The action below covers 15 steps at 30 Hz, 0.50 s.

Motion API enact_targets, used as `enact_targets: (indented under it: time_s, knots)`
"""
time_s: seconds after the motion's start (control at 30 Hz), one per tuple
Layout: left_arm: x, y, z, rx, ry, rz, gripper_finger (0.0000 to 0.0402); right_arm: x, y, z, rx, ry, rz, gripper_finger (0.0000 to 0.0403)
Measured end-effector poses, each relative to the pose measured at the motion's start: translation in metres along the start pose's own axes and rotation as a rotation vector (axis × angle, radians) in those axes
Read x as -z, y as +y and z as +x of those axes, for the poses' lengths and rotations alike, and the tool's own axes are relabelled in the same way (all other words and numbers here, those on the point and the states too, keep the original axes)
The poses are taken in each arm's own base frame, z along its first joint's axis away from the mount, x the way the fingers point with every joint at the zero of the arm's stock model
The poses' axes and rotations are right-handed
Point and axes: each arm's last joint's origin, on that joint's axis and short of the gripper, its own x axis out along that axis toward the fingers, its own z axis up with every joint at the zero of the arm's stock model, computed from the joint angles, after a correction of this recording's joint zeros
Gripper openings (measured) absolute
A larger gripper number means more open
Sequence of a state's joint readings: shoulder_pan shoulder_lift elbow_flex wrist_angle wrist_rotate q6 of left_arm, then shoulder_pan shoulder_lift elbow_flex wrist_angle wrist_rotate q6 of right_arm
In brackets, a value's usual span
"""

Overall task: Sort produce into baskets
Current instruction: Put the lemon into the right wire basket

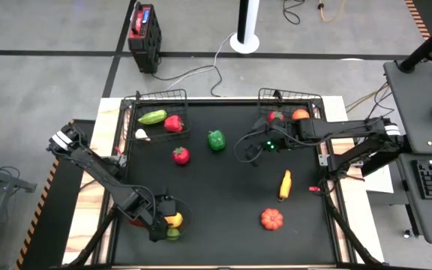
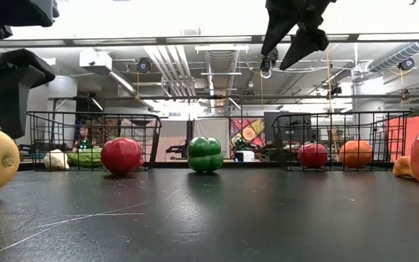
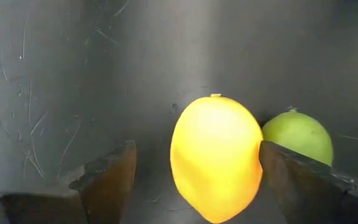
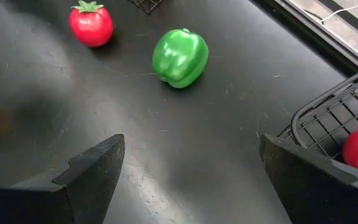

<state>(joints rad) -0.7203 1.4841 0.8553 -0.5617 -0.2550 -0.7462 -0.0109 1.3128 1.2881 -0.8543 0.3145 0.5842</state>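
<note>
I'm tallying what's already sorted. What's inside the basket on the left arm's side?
Inside the left basket lie a long green vegetable, a red piece and a white piece at its near corner. Nothing appears hidden beneath them, though the mesh partly screens them in the low view.

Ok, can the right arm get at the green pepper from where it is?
Probably yes: the right gripper hangs open beside its basket, with bare mat between it and the green pepper.
</note>
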Motion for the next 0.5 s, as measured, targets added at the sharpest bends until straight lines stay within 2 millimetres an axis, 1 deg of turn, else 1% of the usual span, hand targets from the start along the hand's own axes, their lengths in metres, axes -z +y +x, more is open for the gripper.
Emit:
enact_targets:
  time_s: [0.5]
  knots:
    - [0.0086,0.0056,0.0091,-0.021,-0.013,-0.006,0.0319,0.0000,-0.0001,-0.0005,-0.002,-0.001,0.002,0.0364]
